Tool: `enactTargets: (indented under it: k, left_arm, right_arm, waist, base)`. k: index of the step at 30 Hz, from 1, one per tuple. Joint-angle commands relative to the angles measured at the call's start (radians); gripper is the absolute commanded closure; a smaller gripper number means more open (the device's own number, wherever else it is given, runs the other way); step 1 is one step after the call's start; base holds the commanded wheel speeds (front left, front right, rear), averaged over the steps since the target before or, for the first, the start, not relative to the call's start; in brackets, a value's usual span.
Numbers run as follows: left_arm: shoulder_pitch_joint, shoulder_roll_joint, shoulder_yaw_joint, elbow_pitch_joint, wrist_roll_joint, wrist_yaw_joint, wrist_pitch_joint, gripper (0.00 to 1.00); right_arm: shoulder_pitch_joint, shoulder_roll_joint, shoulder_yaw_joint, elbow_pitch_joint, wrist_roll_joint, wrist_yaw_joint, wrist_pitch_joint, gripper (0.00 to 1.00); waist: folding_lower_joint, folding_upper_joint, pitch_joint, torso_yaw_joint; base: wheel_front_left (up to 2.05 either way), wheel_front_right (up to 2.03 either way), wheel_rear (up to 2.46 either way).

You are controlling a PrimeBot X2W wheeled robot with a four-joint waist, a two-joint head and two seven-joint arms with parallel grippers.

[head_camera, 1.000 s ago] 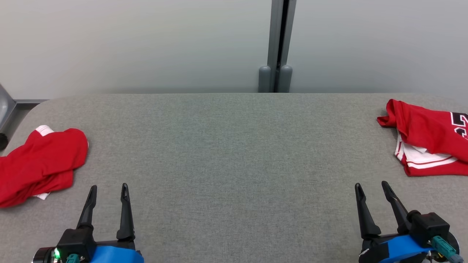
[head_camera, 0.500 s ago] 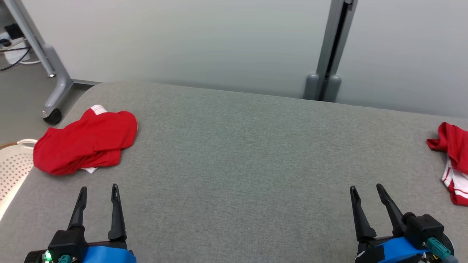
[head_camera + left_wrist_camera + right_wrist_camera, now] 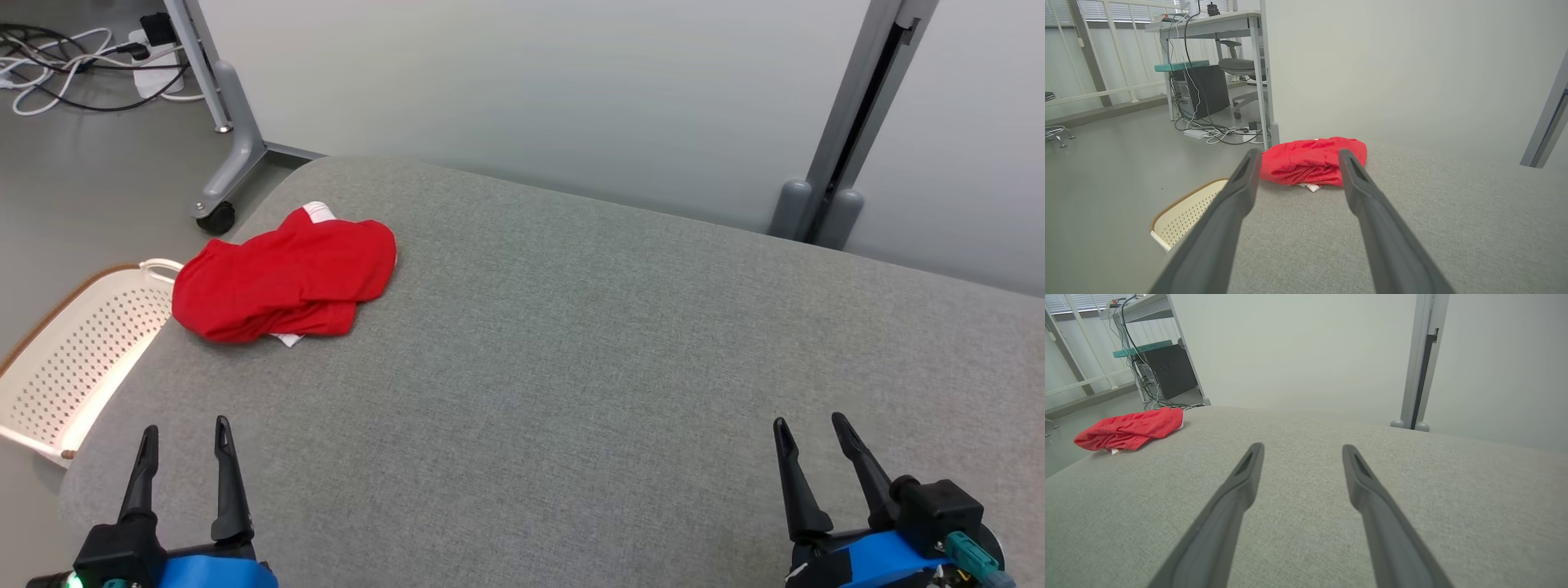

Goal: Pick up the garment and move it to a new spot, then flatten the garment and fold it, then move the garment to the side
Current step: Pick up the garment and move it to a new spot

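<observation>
Grey padded bench [image 3: 571, 367]. Red garment [image 3: 286, 282] lies crumpled at the bench's far left corner, with a white scrap showing under its near edge.

Left fingers [image 3: 229, 482] are spread with nothing between them, at the bench's near left edge and well apart from the garment. The left wrist view frames the garment [image 3: 1310, 161] between the two tips.

Right fingers [image 3: 793, 482] are spread and empty, at the bench's near right edge.

White perforated basket [image 3: 73, 359] sits on the floor [image 3: 98, 188] just beside the bench's left side. Cables [image 3: 73, 65] lie beyond the bench's far left corner.
</observation>
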Motion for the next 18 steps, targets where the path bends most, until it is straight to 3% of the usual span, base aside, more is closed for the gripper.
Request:
enactTargets:
  k: [1, 8, 18]
  left_arm:
    - [-0.002, 0.004, 0.005, -0.004, 0.002, 0.006, -0.003, 0.0]
    - [0.024, 0.008, 0.037, -0.017, -0.002, 0.008, -0.003, 0.0]
    - [-0.009, 0.008, 0.062, -0.006, -0.009, 0.009, -0.003, 0.0]
  right_arm:
    - [0.01, 0.003, 0.0, 0.004, -0.001, 0.0, -0.003, 0.0]
    - [0.006, 0.007, 0.015, 0.007, 0.006, 0.0, -0.003, 0.0]
    - [-0.007, 0.004, 0.023, 0.003, 0.0, 0.0, -0.003, 0.0]
  waist:
    - [0.0, -0.0001, 0.005, 0.013]
    - [0.0, -0.0001, 0.004, 0.029]
    - [0.0, -0.0001, 0.024, 0.0]
  base:
    - [0.0, 0.0, 0.0]
    - [0.0, 0.0, 0.0]
    - [0.0, 0.0, 0.0]
